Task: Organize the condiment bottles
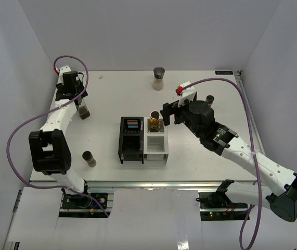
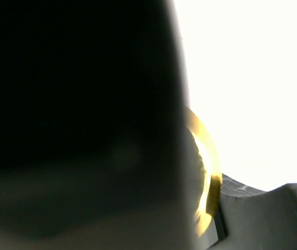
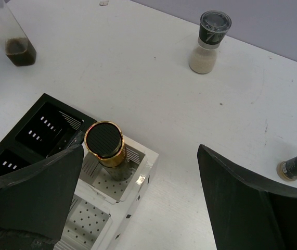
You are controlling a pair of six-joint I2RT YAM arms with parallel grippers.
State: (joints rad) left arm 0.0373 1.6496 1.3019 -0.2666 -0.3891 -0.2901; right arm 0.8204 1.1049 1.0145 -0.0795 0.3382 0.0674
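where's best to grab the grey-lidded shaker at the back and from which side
On the grey-lidded shaker, likely the round beige body just below the lid, approached horizontally from the near side. It stands upright with nothing touching it, so both flanks look reachable, and a low grip should keep it from tipping.

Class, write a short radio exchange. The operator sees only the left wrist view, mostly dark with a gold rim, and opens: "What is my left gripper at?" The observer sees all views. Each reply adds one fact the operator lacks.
Observer: The left gripper is at a clear bottle with dark contents, far left on the table.
Operator: Anything in the rack?
Observer: One gold-capped bottle stands in a white compartment.
Operator: Where is the right gripper?
Observer: Open, beside that gold-capped bottle.
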